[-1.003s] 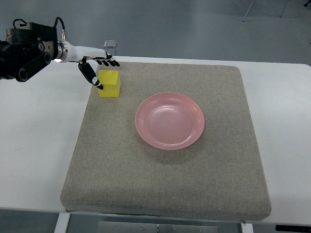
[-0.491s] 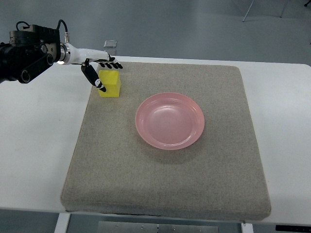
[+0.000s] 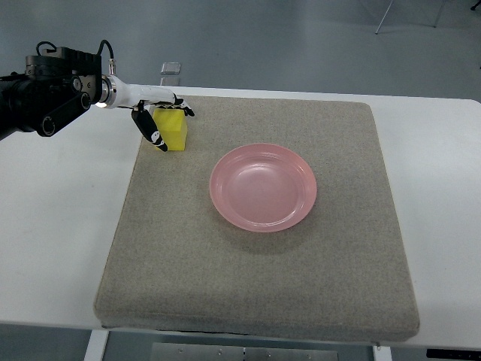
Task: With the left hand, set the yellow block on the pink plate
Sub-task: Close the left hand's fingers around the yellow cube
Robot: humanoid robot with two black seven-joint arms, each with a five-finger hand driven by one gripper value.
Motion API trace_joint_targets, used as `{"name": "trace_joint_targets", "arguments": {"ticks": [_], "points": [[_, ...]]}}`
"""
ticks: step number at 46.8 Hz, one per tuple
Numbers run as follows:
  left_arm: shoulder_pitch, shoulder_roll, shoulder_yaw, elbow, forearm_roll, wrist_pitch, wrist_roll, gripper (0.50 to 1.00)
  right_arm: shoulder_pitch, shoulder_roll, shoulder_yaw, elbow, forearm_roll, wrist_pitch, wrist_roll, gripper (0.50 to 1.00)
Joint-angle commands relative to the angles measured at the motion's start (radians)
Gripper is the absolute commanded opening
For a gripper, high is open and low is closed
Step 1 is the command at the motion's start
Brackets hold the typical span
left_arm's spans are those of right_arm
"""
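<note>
Yellow is the colour to watch: the small yellow foam-like block (image 3: 173,129) is sitting on the grey felt mat (image 3: 255,263), near the mat's far left corner. The round pink plastic plate (image 3: 263,187) is lying in the middle of the mat, off toward four o'clock from the block, and the two are well apart.

The left hand (image 3: 158,120) is reaching in from the nine o'clock side. Its black-tipped thumb (image 3: 156,136) is beside the block's left side, and its other fingers (image 3: 180,107) are curling over the top far edge. So the hand is around the block. The block is still on the mat, and I cannot tell whether the hand is squeezing it yet, or how firmly.

To do this step well, the hand is needing a snug pinch on two opposite sides before lifting. Then it should be going straight up first, so the block is not dragging on the fuzzy mat and tipping. After that, it should be moving toward four o'clock until the block is over the plate's flat middle, not its sloped rim.

The white worktop (image 3: 60,226) is showing around the mat. No right hand is showing.
</note>
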Motion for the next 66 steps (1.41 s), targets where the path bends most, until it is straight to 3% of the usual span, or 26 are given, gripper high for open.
{"name": "trace_joint_targets", "arguments": {"ticks": [1,7,18,29,34,42,46,56,66], "points": [[0.003,-0.01,0.008,0.003,0.0,0.004,0.0,0.917,0.0,0.0,0.0,0.0,0.0,0.0,0.0,0.924],[0.003,-0.013,0.017,0.003,0.005,0.026,0.0,0.913,0.0,0.0,0.0,0.0,0.0,0.0,0.0,0.924],[-0.003,-0.011,0.016,0.003,0.002,0.038,-0.011,0.954,0.0,0.0,0.0,0.0,0.0,0.0,0.0,0.924],[-0.008,-0.01,0.017,0.003,0.005,0.038,-0.014,0.939,0.0,0.0,0.0,0.0,0.0,0.0,0.0,0.924],[-0.008,-0.01,0.024,0.003,0.022,0.041,-0.014,0.855,0.0,0.0,0.0,0.0,0.0,0.0,0.0,0.924],[-0.005,-0.008,0.027,0.003,0.083,0.073,-0.014,0.814,0.0,0.0,0.0,0.0,0.0,0.0,0.0,0.924],[-0.005,-0.008,0.025,0.003,0.091,0.079,-0.014,0.75,0.0,0.0,0.0,0.0,0.0,0.0,0.0,0.924],[-0.002,-0.01,0.022,0.003,0.089,0.084,-0.012,0.707,0.0,0.0,0.0,0.0,0.0,0.0,0.0,0.924],[-0.002,-0.011,0.024,0.004,0.086,0.122,-0.011,0.581,0.0,0.0,0.0,0.0,0.0,0.0,0.0,0.924]]}}
